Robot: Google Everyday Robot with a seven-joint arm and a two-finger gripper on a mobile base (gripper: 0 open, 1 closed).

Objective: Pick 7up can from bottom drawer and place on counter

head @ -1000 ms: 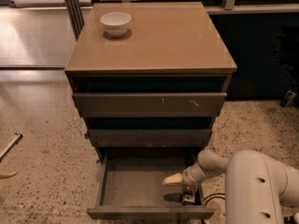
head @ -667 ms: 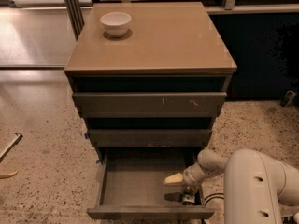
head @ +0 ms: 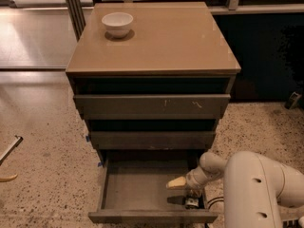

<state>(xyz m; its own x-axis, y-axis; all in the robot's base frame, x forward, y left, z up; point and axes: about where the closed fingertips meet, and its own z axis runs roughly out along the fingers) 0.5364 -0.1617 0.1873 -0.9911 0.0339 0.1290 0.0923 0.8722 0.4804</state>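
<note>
The bottom drawer (head: 142,189) is pulled out and I look down into its dark grey tray. My gripper (head: 169,192) is inside it at the right side, pointing left. Its pale upper finger (head: 176,182) and dark lower finger (head: 176,201) stand apart, with bare drawer floor between them. A small silvery, speckled thing that looks like the 7up can (head: 192,203) sits in the drawer's front right corner, by the base of the lower finger and partly hidden by my wrist. The tan counter (head: 161,42) tops the cabinet above.
A white bowl (head: 118,23) stands on the counter's back left. The two upper drawers (head: 152,107) are nearly closed. My white arm (head: 256,184) fills the lower right. A bar-like object (head: 9,150) lies on the speckled floor at left.
</note>
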